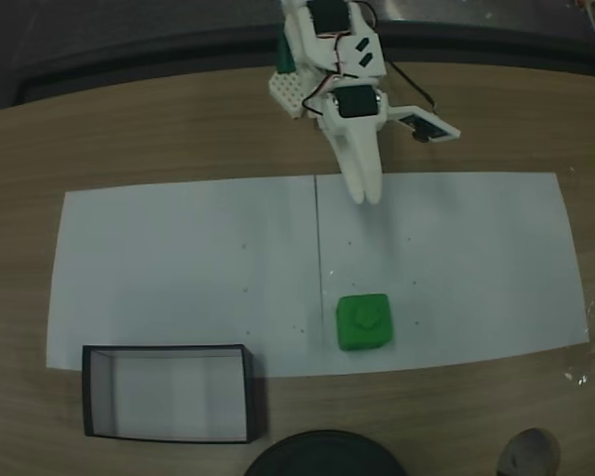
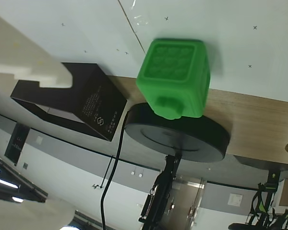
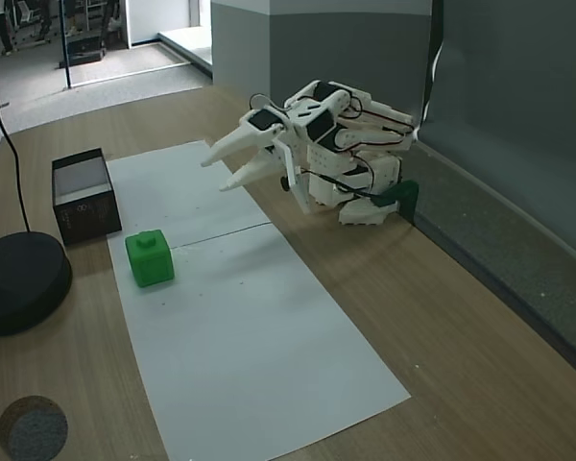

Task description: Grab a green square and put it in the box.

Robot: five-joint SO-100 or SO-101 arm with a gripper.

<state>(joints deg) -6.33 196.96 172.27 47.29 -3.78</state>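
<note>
Nothing is done yet — the green square point(image 1: 363, 321) sits on the white paper point(image 1: 178, 268) at lower centre of a fixed view, well apart from the gripper point(image 1: 364, 194) (fingers seemingly slightly parted, holding nothing). The box point(image 1: 91, 397), lower left, is empty.

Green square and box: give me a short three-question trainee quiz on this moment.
1. True or false: the green square lies inside the box.
2. What does the green square rest on? A) white paper B) the dark round disc C) bare wood
3. In a fixed view, is the hand holding anything?

Key: 1 false. 2 A, the white paper. 3 No; its fingers are parted, apart from the square.
</note>
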